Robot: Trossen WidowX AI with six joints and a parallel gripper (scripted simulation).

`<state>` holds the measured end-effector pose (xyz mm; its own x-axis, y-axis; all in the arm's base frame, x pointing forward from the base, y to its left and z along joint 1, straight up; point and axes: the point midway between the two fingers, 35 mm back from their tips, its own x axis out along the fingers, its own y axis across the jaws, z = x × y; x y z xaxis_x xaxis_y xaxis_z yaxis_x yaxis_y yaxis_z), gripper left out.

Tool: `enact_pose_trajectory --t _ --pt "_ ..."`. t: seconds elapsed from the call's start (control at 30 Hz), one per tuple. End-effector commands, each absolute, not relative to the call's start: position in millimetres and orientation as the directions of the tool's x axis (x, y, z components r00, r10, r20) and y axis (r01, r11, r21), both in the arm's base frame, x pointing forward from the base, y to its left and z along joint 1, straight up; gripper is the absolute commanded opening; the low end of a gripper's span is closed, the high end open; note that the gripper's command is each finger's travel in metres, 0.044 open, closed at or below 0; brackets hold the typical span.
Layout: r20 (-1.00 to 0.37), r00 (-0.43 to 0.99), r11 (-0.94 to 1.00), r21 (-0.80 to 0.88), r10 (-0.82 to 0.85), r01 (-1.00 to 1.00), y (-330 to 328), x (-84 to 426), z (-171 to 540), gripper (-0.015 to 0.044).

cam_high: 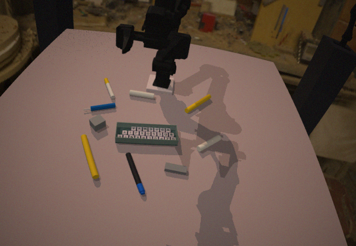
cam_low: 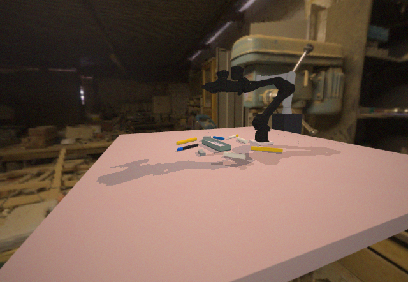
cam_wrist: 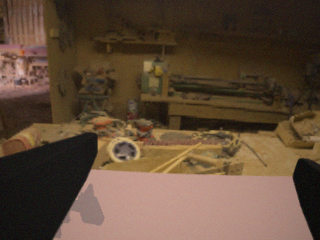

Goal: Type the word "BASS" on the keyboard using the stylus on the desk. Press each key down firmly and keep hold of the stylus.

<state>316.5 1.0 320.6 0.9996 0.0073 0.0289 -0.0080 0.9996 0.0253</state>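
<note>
A green-framed keyboard [cam_high: 146, 143] [cam_low: 215, 144] rests mid-desk, its lettered keys distinct only from the top; which pen-like piece is the stylus cannot be told. The raised gripper [cam_high: 124, 40] [cam_low: 204, 87] [cam_wrist: 196, 155] hangs clear of the desk, its parted, empty fingers plainest at the wrist.

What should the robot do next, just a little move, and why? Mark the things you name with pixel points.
Probably swing the open claw [cam_low: 204, 87] [cam_wrist: 196, 155] down toward the pens, because it hangs high above the table [cam_high: 57, 208] [cam_low: 197, 222] with nothing in it, and the black pen with the blue end [cam_high: 134, 172] [cam_low: 187, 147] lies beyond its reach up there.
</note>
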Motion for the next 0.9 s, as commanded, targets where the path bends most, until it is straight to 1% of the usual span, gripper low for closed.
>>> enact_pose_trajectory --t 0.0,0.07,0.13,0.23,0.3,0.4,0.53,0.7,0.73,0.87 --pt "0.017 1.0 1.0 0.025 0.009 -0.01 1.7 317.8 318.3 0.0414" --pt "-0.08 0.996 0.999 0.025 0.026 -0.024 7.4 327.4 299.7 0.0361" --pt "-0.229 0.972 0.999 0.024 0.051 -0.047 16.7 338.5 270.2 0.0309" --pt "-0.442 0.893 0.996 0.021 0.083 -0.082 31.2 346.8 225.8 0.023" --pt "-0.58 0.809 0.994 0.018 0.098 -0.108 41.3 346.7 195.1 0.0178" --pt "-0.76 0.641 0.989 0.013 0.106 -0.148 55.3 338.1 151.9 0.0099" --pt "-0.912 0.402 0.98 0.006 0.086 -0.197 68.5 317.4 109.3 0.0" --pt "-0.997 0.072 0.966 -0.003 0.016 -0.26 79.4 281.7 71.6 0.0" --pt "-0.999 0.032 0.963 -0.004 0.005 -0.268 80.2 277.1 68.3 0.0" --pt "-1.0 0.019 0.963 -0.004 0.001 -0.27 80.5 275.5 67.3 0.0"
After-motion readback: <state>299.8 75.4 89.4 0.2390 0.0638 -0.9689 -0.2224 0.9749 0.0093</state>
